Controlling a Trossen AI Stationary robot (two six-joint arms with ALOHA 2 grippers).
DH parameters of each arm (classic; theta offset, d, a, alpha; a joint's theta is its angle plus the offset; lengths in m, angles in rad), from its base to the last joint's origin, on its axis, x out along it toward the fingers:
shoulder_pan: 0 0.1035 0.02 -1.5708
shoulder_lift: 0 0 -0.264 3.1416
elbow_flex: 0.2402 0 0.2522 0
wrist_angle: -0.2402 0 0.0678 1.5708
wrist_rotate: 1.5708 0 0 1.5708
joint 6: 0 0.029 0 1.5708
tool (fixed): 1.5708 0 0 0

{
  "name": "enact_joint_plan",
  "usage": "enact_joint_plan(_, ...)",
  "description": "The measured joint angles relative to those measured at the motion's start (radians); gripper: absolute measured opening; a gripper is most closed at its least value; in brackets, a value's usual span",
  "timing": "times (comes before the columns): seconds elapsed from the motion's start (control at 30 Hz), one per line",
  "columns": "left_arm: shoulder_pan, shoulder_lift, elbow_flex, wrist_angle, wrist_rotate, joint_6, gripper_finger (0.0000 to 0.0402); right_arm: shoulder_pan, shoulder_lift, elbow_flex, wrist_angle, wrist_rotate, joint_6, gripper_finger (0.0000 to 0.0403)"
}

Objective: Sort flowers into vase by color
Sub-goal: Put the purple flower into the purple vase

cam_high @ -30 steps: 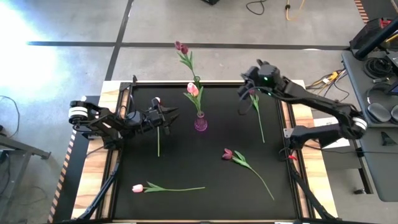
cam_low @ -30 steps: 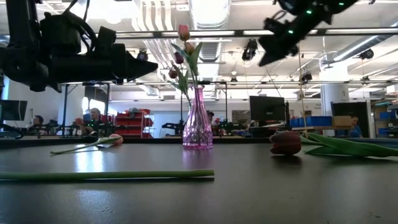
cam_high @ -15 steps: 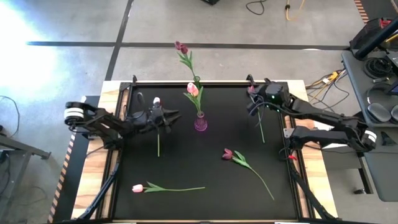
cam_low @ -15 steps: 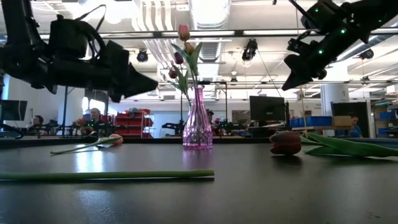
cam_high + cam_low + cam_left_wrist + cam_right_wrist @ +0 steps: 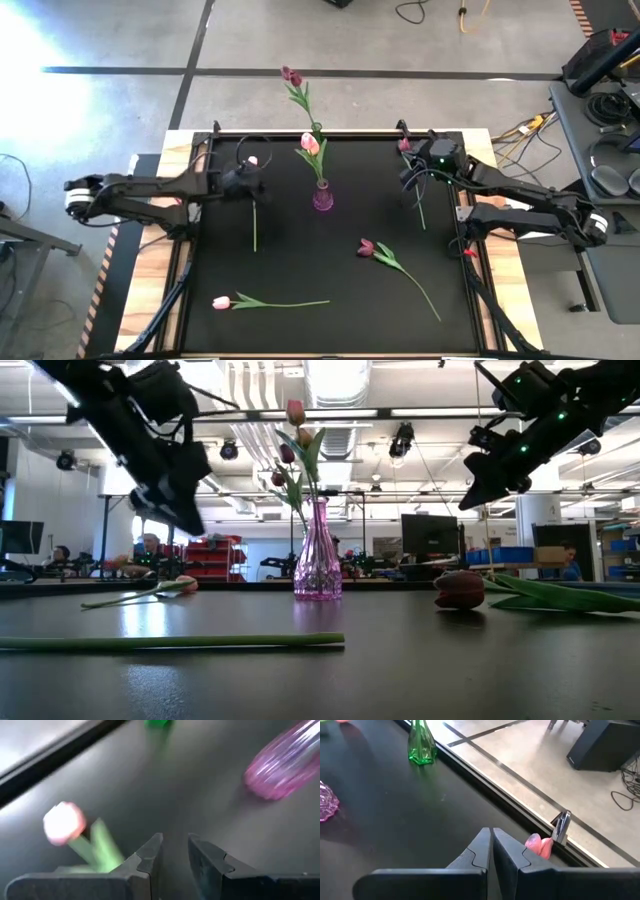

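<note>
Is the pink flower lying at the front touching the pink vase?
Apart. The high view shows the pink flower lying near the mat's front edge, with bare black mat between it and the pink vase.

An open workshop: concrete floor [image 5: 120, 100], ceiling ducts [image 5: 340, 380], monitors [image 5: 430, 535], people at benches.

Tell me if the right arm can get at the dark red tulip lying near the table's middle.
Probably yes: the dark red tulip lies alone on open black mat, nothing across it, on the right arm's side below the right tool.
</note>
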Motion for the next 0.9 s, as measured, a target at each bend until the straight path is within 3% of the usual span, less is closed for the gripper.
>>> enact_joint_plan(0.1,0.042,0.022,0.082,-0.192,0.002,-0.034,0.0067,0.0,0.0,0.0,0.006,-0.004,-0.007,0.0013)
enact_joint_plan(0.2,0.114,0.051,0.12,-0.244,0.076,-0.024,0.0057,0.0,0.0,0.0,0.013,-0.004,-0.015,0.0013)
enact_joint_plan(0.37,0.254,0.122,0.118,-0.253,0.199,0.014,0.0062,0.0,0.0,-0.001,0.013,-0.004,-0.029,0.0013)
enact_joint_plan(0.57,0.384,0.205,0.107,-0.245,0.289,0.05,0.0102,0.0,0.0,-0.001,0.012,-0.004,-0.043,0.0013)
enact_joint_plan(0.9,0.494,0.303,0.107,-0.14,0.301,0.1,0.0167,0.0,0.006,-0.001,0.013,-0.004,-0.042,0.0013)
